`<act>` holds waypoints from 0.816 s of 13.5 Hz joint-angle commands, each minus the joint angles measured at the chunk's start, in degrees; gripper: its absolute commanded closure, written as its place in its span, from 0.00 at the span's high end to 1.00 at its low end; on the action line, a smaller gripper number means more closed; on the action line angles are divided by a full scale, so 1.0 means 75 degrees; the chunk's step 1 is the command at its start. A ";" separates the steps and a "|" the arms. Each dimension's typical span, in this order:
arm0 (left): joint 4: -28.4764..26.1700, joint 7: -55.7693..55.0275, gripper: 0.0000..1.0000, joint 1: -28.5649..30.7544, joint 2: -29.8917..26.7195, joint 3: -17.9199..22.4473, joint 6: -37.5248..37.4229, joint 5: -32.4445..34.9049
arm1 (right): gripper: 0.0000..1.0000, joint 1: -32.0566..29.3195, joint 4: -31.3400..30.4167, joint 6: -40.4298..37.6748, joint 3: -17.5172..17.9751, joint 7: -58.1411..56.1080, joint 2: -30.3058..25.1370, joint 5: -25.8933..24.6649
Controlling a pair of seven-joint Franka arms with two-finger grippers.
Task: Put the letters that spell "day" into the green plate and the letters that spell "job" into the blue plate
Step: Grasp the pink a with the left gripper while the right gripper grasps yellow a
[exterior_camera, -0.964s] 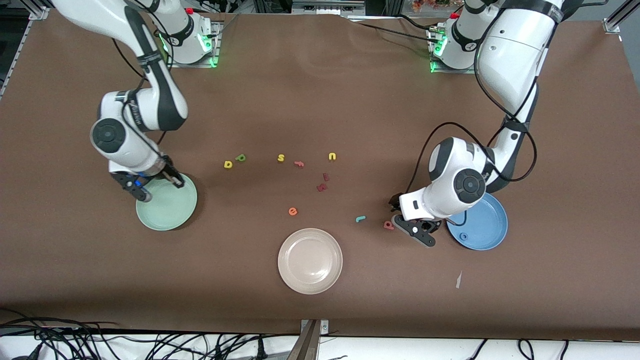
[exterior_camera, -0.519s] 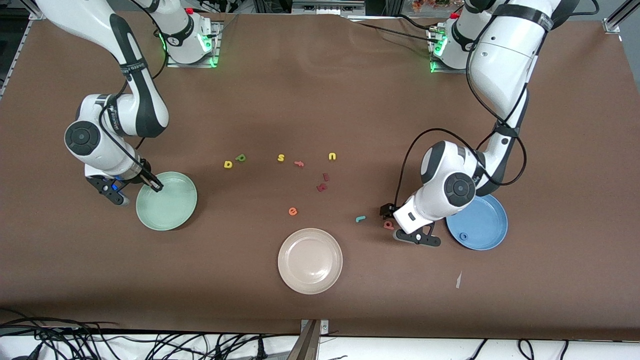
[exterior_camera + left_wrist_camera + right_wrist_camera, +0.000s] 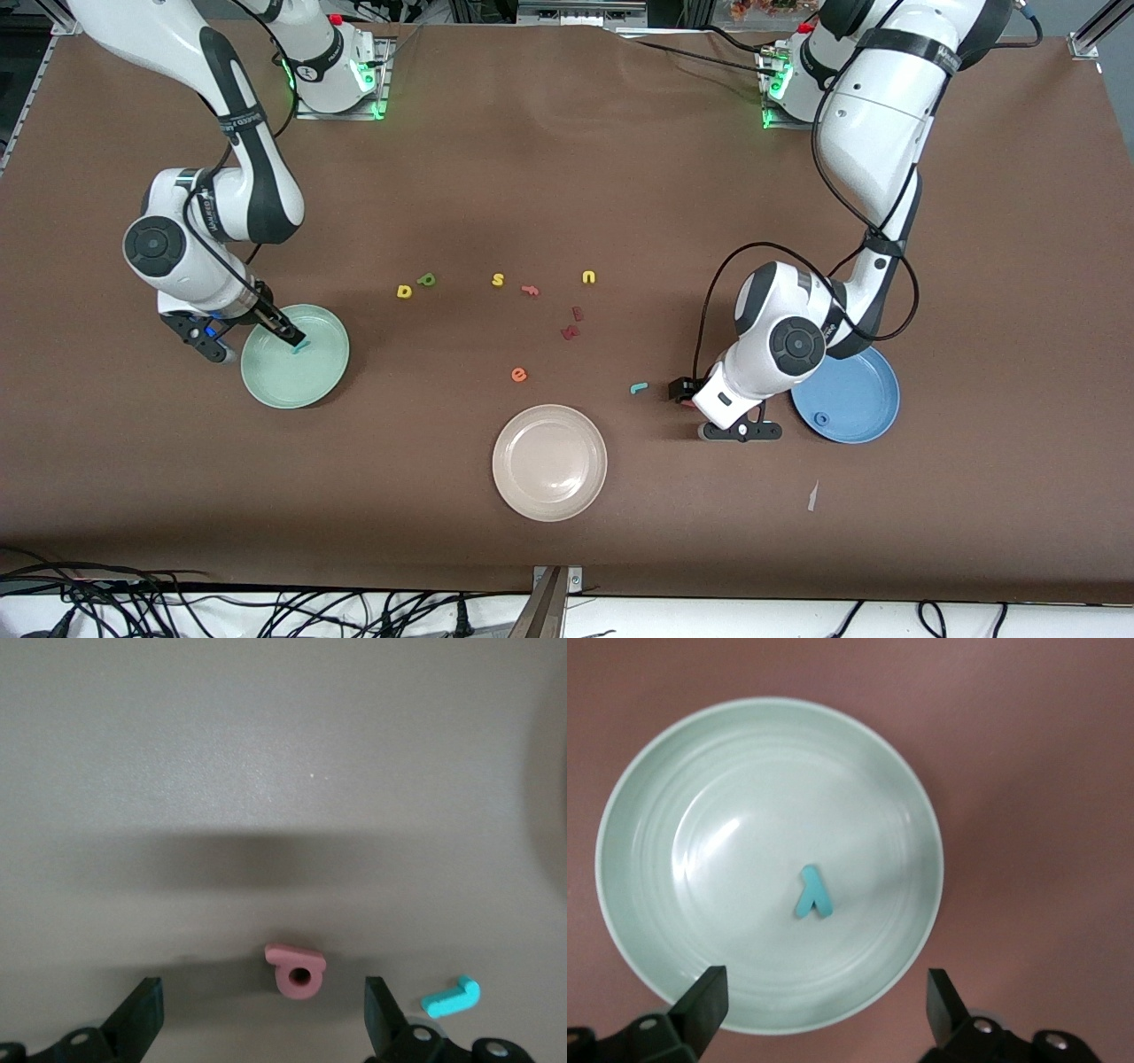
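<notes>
1. The left hand (image 3: 700, 412) hangs low over the desk (image 3: 567, 159) with fingers (image 3: 142, 1019) spread wide, the pinkish-red b (image 3: 296, 968) lying flat between them and not yet gripped.
2. To do this step well, the left hand should come straight down with the b centred, close on the letter's flat sides, and lift clear before swinging to the blue plate (image 3: 864, 390), which sits just beside it toward the left arm's end of the desk.
3. The teal j (image 3: 638, 387) lies near the b, close enough that a careless descent could nudge it.
4. The blue o (image 3: 823, 418) appears to rest already in the blue plate, though it is small and hard to read in the front view.
5. The right hand (image 3: 252, 337) is open wide over the green plate (image 3: 638, 815), holding nothing; the teal y (image 3: 812, 892) lies in the plate below it.
6. The yellow a (image 3: 404, 291) and green d (image 3: 427, 279) sit side by side on the desk, farther from the front camera than the green plate.
</notes>
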 commanded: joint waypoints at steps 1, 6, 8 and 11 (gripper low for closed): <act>0.0401 -0.0493 0.99 -0.0495 0.0256 0.0388 -0.0089 0.0208 | 0.99 -0.0012 -0.0390 0.0019 0.0565 0.0904 -0.0235 0.0030; 0.0389 -0.0751 0.89 -0.0695 0.0385 0.0459 -0.0078 0.0220 | 0.99 -0.0001 -0.0613 0.0124 0.1317 0.2442 -0.0189 0.0510; 0.0389 -0.0775 0.80 -0.0859 0.0397 0.0622 -0.0066 0.0371 | 0.99 0.0034 -0.0811 0.0450 0.1504 0.2840 -0.0142 0.0907; 0.0401 -0.0950 0.70 -0.0906 0.0525 0.0658 -0.0031 0.0548 | 0.99 0.0139 -0.1176 0.1202 0.1821 0.3801 -0.0072 0.1062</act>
